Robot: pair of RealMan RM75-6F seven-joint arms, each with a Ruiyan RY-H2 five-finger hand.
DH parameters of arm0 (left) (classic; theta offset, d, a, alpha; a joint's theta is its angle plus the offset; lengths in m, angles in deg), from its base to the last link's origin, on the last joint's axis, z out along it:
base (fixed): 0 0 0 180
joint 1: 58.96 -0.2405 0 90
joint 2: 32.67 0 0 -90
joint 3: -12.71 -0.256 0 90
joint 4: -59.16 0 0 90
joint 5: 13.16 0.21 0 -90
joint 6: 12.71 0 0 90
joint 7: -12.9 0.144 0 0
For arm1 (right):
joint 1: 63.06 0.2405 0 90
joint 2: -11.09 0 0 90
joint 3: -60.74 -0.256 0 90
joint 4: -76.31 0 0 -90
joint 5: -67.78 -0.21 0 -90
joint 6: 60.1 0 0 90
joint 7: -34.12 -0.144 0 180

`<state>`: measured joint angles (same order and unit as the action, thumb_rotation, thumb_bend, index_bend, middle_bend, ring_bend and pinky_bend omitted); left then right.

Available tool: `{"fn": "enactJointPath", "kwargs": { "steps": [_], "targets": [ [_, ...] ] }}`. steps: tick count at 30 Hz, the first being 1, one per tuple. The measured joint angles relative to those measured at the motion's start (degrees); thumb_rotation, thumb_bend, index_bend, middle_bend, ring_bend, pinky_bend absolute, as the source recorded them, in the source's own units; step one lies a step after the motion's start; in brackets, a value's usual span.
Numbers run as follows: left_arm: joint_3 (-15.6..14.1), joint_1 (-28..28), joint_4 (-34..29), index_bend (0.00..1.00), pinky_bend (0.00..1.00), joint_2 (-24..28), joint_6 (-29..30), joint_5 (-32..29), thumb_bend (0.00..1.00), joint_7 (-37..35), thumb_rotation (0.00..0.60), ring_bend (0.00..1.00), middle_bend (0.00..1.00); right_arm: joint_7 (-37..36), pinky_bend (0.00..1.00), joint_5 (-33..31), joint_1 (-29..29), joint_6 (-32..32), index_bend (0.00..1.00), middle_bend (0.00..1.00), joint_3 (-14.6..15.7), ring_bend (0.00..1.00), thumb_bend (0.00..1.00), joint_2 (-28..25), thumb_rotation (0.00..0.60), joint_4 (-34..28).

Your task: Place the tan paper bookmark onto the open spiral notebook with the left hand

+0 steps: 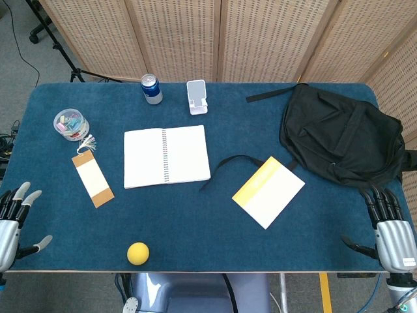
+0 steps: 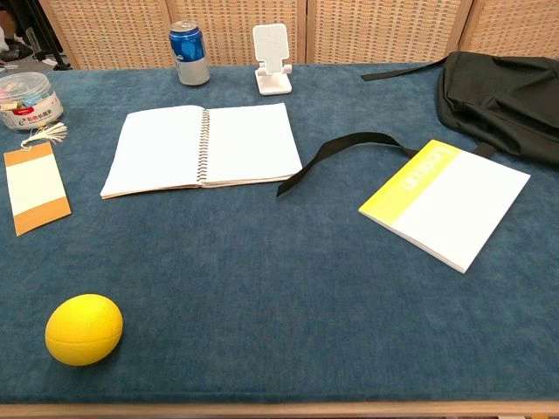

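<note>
The tan paper bookmark (image 1: 92,177) (image 2: 35,185) lies flat on the blue table, left of the notebook, its white tassel toward the far side. The open spiral notebook (image 1: 166,156) (image 2: 203,147) lies with blank white pages showing, a little left of the table's middle. My left hand (image 1: 14,218) hovers over the near left table edge, fingers apart and empty, well short of the bookmark. My right hand (image 1: 389,229) hovers over the near right edge, fingers spread, holding nothing. The chest view shows neither hand.
A yellow ball (image 1: 137,253) (image 2: 84,328) sits near the front edge. A clear tub of clips (image 1: 71,124), a blue can (image 1: 152,89) and a white phone stand (image 1: 197,96) stand at the back. A yellow-and-white booklet (image 1: 268,192) and a black backpack (image 1: 342,135) occupy the right.
</note>
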<state>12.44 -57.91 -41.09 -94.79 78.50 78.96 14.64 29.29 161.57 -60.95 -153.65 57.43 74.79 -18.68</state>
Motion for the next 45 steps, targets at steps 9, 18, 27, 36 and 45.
{"fn": "enactJointPath", "kwargs": {
  "steps": [9, 18, 27, 36, 45],
  "targets": [
    [0.4, 0.1, 0.4, 0.00, 0.00, -0.4, -0.3, -0.6, 0.00, 1.3, 0.600, 0.00, 0.00, 1.6, 0.00, -0.2, -0.4, -1.2, 0.00, 0.00, -0.6, 0.00, 0.00, 0.3, 0.600, 0.9],
    [2.4, 4.4, 4.0, 0.00, 0.00, -0.5, -8.3, -4.4, 0.00, 4.2, 0.600, 0.00, 0.00, 4.1, 0.00, -2.5, -0.2, -1.2, 0.00, 0.00, -2.1, 0.00, 0.00, 1.9, 0.600, 2.1],
    [3.9, 17.4, 17.0, 0.15, 0.00, -0.3, -27.5, -4.1, 0.08, 1.5, 0.600, 0.00, 0.00, 7.0, 0.00, -7.7, 0.7, 1.8, 0.00, 0.00, -3.8, 0.00, 0.00, 3.5, 0.600, 2.3],
    [2.3, 25.2, 42.9, 0.32, 0.00, -9.7, -28.8, 3.0, 0.14, -16.4, 0.600, 0.00, 0.00, 9.9, 0.00, -8.9, 0.5, 1.9, 0.00, 0.00, -3.9, 0.00, 0.00, 4.8, 0.600, 1.5],
    [-2.2, 29.3, 65.4, 0.32, 0.00, -22.3, -27.1, 7.8, 0.16, -31.1, 0.600, 0.00, 0.00, 11.6, 0.00, -8.8, 0.4, 2.0, 0.00, 0.00, -3.6, 0.00, 0.00, 5.7, 0.600, 1.0]
  ]
}}
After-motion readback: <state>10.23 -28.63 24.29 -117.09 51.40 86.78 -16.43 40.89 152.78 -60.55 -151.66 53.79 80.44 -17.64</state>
